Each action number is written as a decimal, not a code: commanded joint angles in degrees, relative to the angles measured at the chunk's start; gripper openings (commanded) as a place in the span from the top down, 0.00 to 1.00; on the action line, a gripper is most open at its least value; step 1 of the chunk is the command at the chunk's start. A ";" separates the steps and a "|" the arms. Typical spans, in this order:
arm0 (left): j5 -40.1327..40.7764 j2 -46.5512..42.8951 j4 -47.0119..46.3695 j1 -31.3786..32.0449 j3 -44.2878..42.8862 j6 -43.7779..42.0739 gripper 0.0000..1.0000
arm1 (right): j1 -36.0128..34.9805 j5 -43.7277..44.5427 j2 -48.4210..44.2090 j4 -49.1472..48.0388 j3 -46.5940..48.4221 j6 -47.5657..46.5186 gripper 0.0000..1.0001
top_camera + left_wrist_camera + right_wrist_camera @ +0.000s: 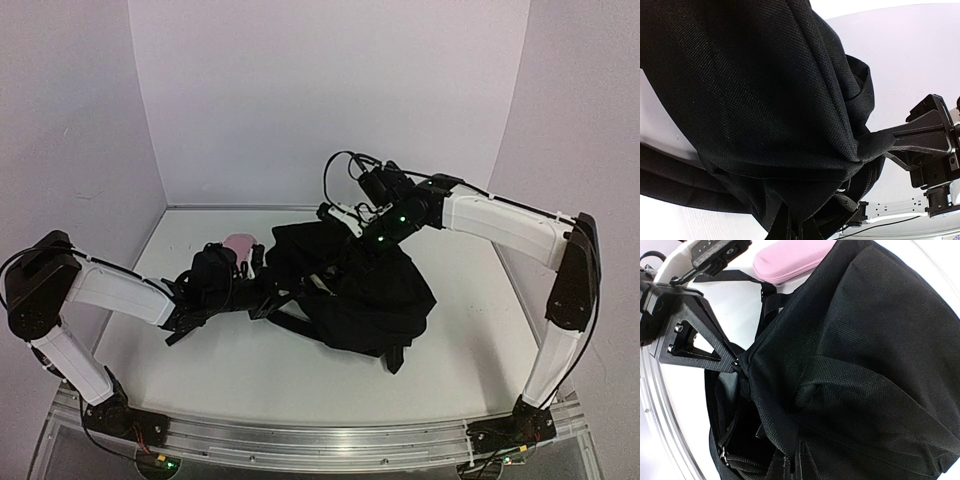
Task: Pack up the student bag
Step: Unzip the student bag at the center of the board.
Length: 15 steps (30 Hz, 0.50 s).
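The student bag [375,295] sits mid-worktop [300,390] as a crumpled black heap, and you can't read its shape from above. Its left edge merges with your left arm's dark wrist.

In the left wrist view the fabric fills about half the frame. The left gripper [879,141] is closed, pinching a fold of the bag, and its tips are buried in the cloth. The straps [670,182] run out of the frame at lower left.

In the right wrist view the right gripper [740,362] is also closed, clamped on the bag's edge just above the open zip [722,455]. The inside is too dark to make out.

The pink pencil case [240,243] lies just left of the bag. From above it is half hidden by your left wrist, and the right wrist view cuts it off at the top.

Your left arm lies low across the worktop, reaching right. Your right arm stands tall at its elbow, with the forearm stretched left over the bag's far side.
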<state>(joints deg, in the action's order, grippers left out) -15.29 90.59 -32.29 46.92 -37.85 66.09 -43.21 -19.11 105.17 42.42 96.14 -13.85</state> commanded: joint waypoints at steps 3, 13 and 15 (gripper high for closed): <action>7.42 1.78 12.72 -5.82 4.88 -4.18 1.00 | 8.77 4.27 -3.11 6.07 4.14 4.56 0.95; 2.70 3.80 13.48 1.44 -6.41 -13.93 0.58 | 1.87 -8.61 -1.62 7.22 -4.64 5.34 0.24; 3.38 3.02 10.99 2.00 -4.77 -11.83 0.51 | 0.60 -8.36 -1.72 6.98 -4.86 5.79 0.22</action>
<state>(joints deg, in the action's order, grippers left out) -13.15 94.15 -19.18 47.38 -41.98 54.78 -39.23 -25.52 105.41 48.38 92.03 -8.81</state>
